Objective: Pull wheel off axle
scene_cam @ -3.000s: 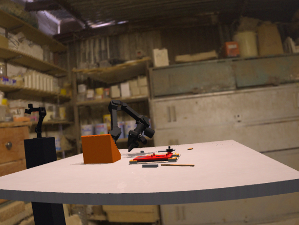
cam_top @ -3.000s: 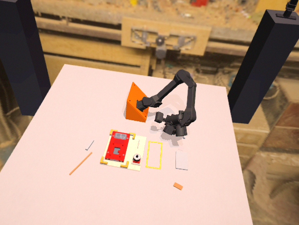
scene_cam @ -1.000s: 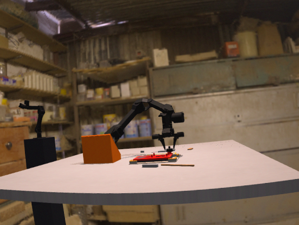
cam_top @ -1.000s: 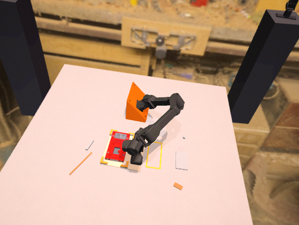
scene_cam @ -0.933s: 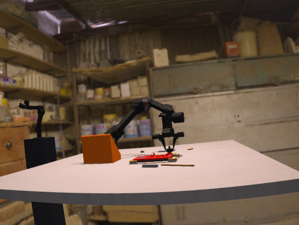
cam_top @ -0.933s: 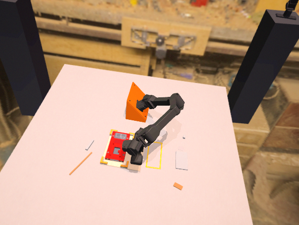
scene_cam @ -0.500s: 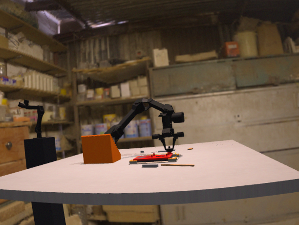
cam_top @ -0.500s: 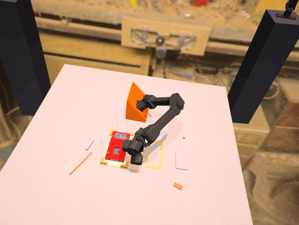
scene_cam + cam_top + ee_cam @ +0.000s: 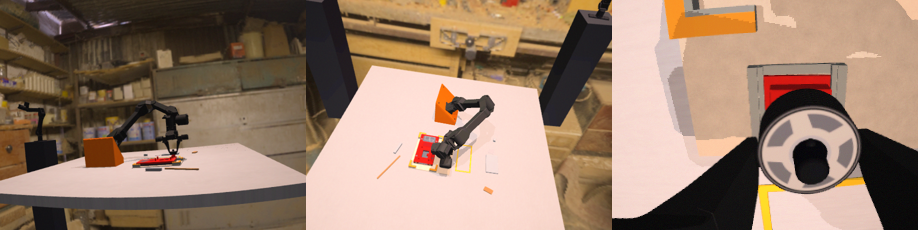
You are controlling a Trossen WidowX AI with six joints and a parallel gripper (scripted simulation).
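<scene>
The wheel (image 9: 799, 120) (image 9: 173, 152), black with a pale spoked face, sits around the black upright axle (image 9: 811, 167), whose top stands out through its middle. A red mount (image 9: 797, 81) with grey edges shows below the wheel. My gripper (image 9: 807, 143) (image 9: 173, 152) points down and is shut on the wheel, one finger against each side. In the top view the arm hides the wheel. The marked area, a yellow outline (image 9: 471, 158) (image 9: 766, 210), lies flat on the table just right of the wheel's board in the top view.
A red plate (image 9: 421, 152) (image 9: 155, 162) lies between orange corner pieces (image 9: 412, 164) left of the gripper. An orange wedge block (image 9: 442, 115) (image 9: 100, 152) stands by the arm's base. A grey flat piece (image 9: 492, 163), an orange block (image 9: 488, 190) and an orange stick (image 9: 388, 167) lie on the table.
</scene>
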